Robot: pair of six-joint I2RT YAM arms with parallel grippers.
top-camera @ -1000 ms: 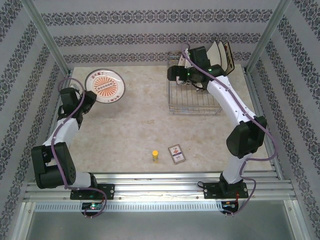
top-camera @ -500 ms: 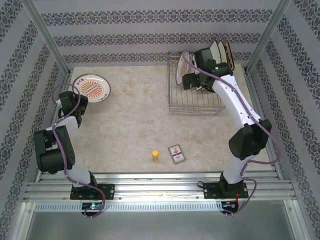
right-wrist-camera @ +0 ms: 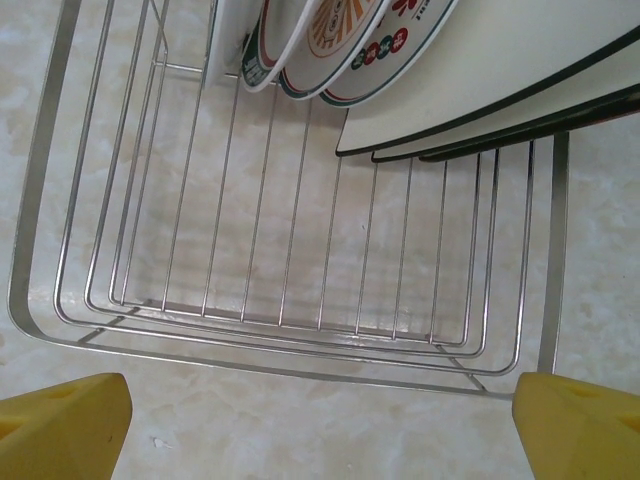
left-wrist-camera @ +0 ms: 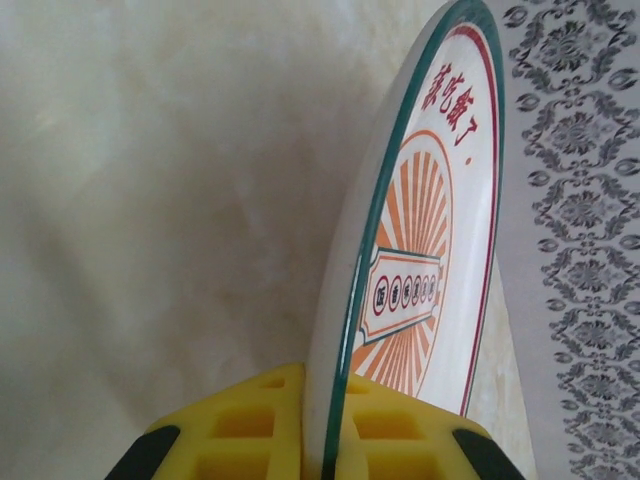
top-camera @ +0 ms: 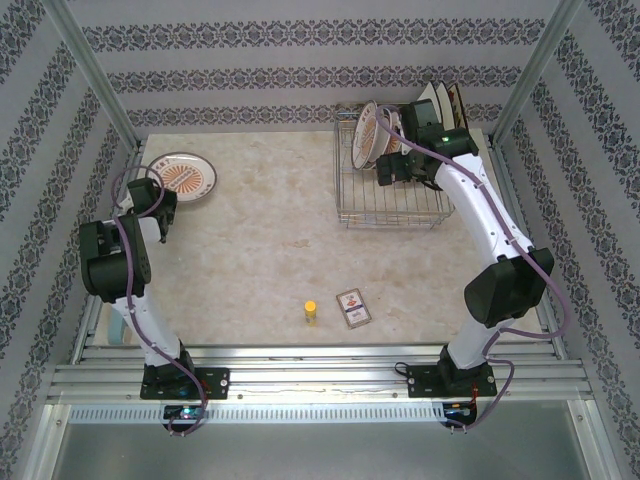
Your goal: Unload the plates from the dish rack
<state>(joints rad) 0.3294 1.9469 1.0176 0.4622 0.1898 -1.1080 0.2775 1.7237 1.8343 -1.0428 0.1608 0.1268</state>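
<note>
A round plate (top-camera: pixel 185 175) with a green and red rim and an orange sunburst hangs at the table's far left, tilted on edge. My left gripper (top-camera: pixel 157 192) is shut on its rim. In the left wrist view the yellow pads (left-wrist-camera: pixel 250 425) pinch this plate (left-wrist-camera: pixel 430 230) edge-on, with my left gripper (left-wrist-camera: pixel 335 445) at the bottom. The dish rack (top-camera: pixel 390 222) stands at the far right, with round plates (top-camera: pixel 368 135) and square cream plates (top-camera: pixel 440 105) upright at its back. My right gripper (top-camera: pixel 395 168) hovers open over the rack (right-wrist-camera: pixel 250 358), fingertips (right-wrist-camera: pixel 60 430) wide apart, and holds nothing (right-wrist-camera: pixel 320 430). Round plates (right-wrist-camera: pixel 330 40) and square plates (right-wrist-camera: pixel 500 70) sit ahead of it.
A small yellow cylinder (top-camera: pixel 311 311) and a picture card (top-camera: pixel 353 306) lie near the table's front middle. Patterned walls and metal posts (top-camera: pixel 95 85) close in the table on three sides. The near half of the rack holds bare wires.
The left arm has folded back and carried the round plate further left toward the wall. The right gripper has swung from the rack's left side to above its middle.
</note>
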